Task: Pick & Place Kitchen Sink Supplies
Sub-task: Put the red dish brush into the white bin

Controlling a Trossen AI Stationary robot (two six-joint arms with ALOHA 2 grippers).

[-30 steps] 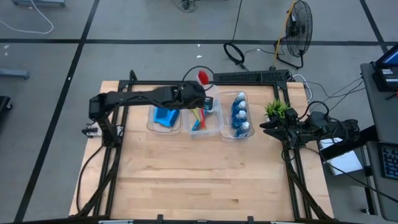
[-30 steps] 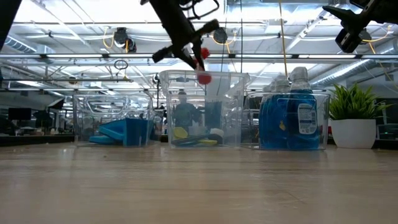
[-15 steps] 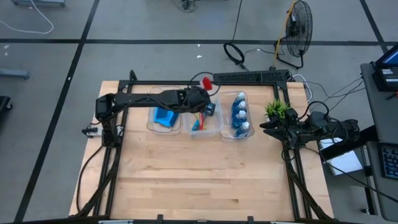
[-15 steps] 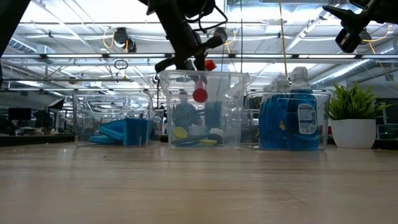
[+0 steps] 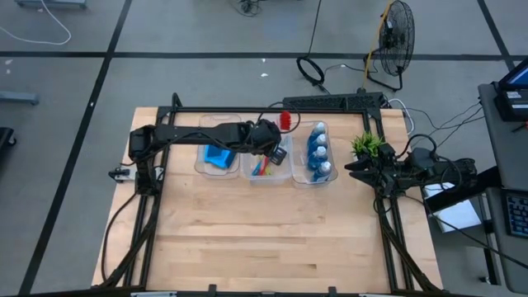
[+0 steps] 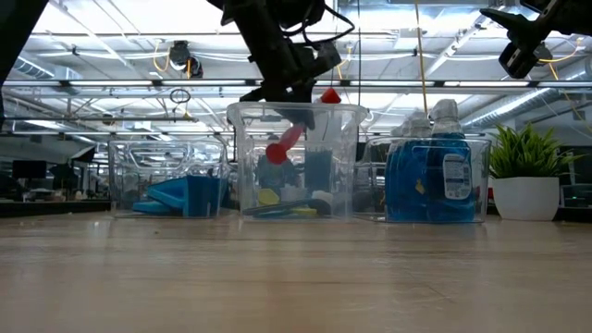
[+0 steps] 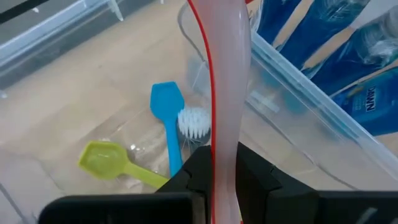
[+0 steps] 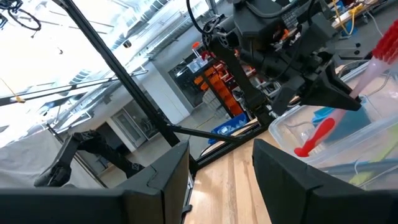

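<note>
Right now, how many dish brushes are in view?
3. The red brush is held by the left gripper over the middle bin; the yellow-green brush and the light blue brush lie on that bin's floor. More could be hidden.

The near half of the table (image 5: pixel 272 239) lies bare. Along the far edge three bins (image 5: pixel 316 177) stand side by side; the left arm (image 5: pixel 198 134) spans two, a plant (image 5: pixel 367 146) beside them.

3 bins (image 5: pixel 266 172) side by side, plant (image 5: pixel 367 146) right.
</note>
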